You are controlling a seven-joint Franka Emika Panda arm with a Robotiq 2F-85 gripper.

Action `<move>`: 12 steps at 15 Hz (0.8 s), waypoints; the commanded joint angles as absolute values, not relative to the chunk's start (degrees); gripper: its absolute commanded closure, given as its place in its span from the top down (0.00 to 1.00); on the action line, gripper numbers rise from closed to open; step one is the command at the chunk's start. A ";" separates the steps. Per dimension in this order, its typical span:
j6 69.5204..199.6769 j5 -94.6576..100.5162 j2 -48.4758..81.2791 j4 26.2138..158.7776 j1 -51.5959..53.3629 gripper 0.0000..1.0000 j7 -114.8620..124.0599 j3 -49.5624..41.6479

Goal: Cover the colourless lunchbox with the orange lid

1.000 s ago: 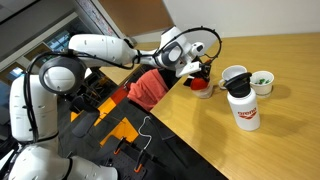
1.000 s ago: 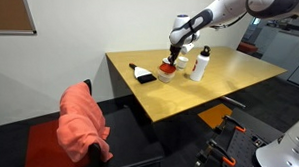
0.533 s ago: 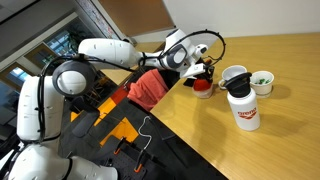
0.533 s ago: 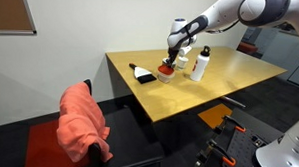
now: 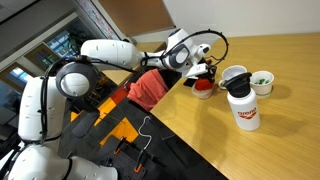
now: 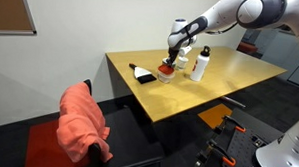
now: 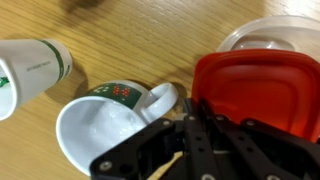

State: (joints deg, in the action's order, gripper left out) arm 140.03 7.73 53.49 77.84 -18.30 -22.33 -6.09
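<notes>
While the gripper [image 7: 190,112] pinches the orange lid [image 7: 255,85] by its near edge, offset over the colourless lunchbox [image 7: 268,30], releasing now could leave it askew; the white mug [image 7: 95,130] just beside risks a knock

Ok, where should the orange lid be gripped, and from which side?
Probably the orange lid's rim nearest the fingers, from the white cup's side: it is flat and thin, lying partly over the colourless lunchbox, so only an edge offers a pinch.
</notes>
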 commanded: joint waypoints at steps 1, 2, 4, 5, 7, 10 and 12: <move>138.59 6.20 50.70 79.35 -20.19 0.02 -24.77 -3.63; 138.22 6.08 50.00 79.95 -20.34 0.02 -24.58 -3.46; 138.40 5.70 48.70 81.06 -20.79 0.02 -24.34 -3.01; 138.03 5.64 48.01 81.61 -20.84 0.02 -23.88 -3.11; 136.28 5.81 47.09 82.20 -20.50 0.02 -22.85 -3.86; 132.37 6.14 46.05 82.92 -20.21 0.02 -22.93 -4.26; 130.60 5.94 45.35 83.67 -20.39 0.02 -23.58 -3.96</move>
State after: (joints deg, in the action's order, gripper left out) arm 133.62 6.73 48.74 80.12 -20.46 -22.41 -4.10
